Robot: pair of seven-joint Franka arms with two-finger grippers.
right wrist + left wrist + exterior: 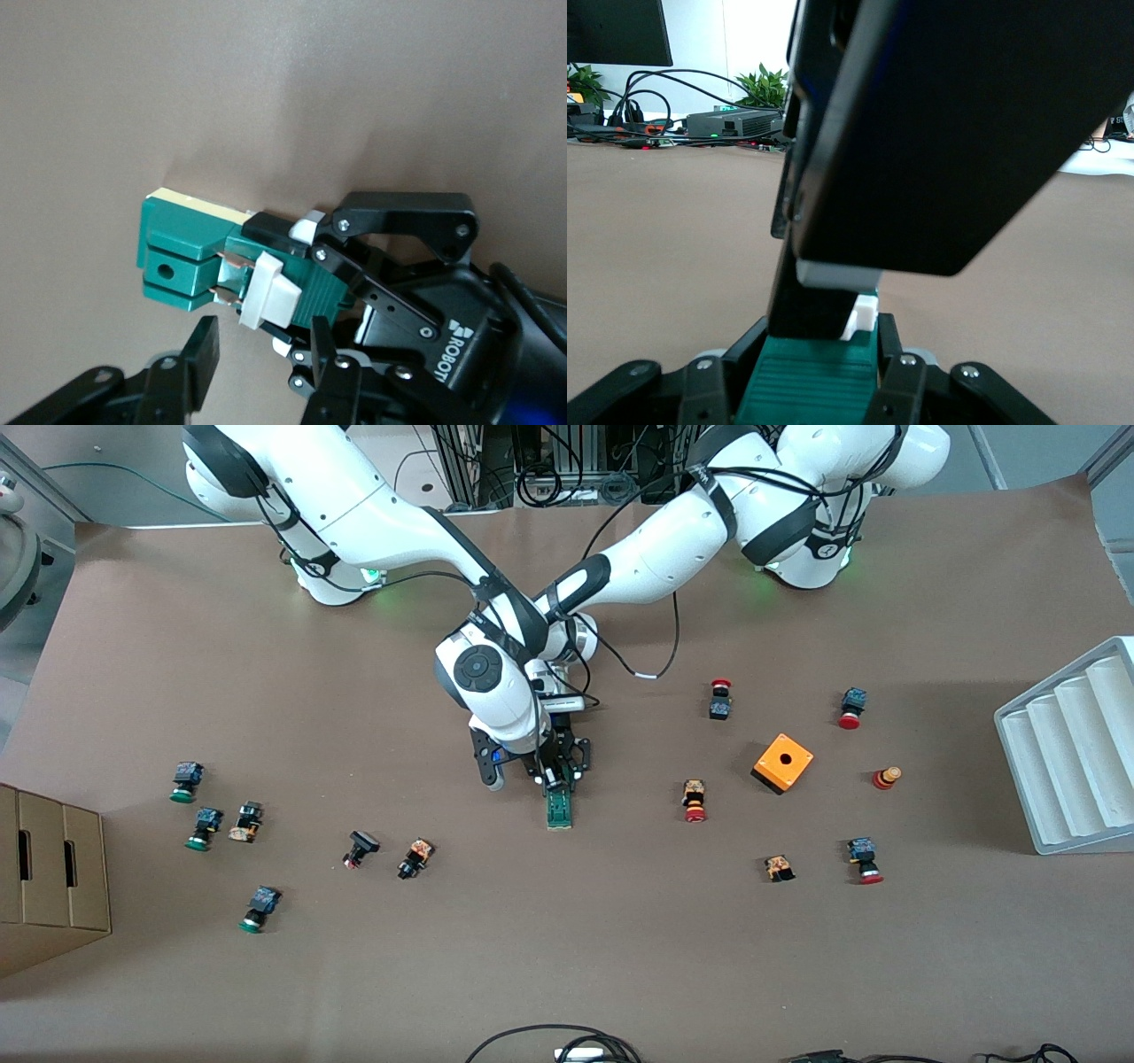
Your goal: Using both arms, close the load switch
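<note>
At mid-table I have the left gripper [556, 778] clamped on the load switch [559, 810], fingers pressed onto the dark-green body at its end farther from the front camera. My right gripper [518, 771] sits just beside it toward the right arm's end, its fingers [330, 347] spread around the white lever [266, 297], neither finger touching the lever, no pinch that I can see. Around them, push-buttons lie scattered over the brown table [567, 957], and an orange box with a hole [783, 763] stands toward the left arm's end
</note>
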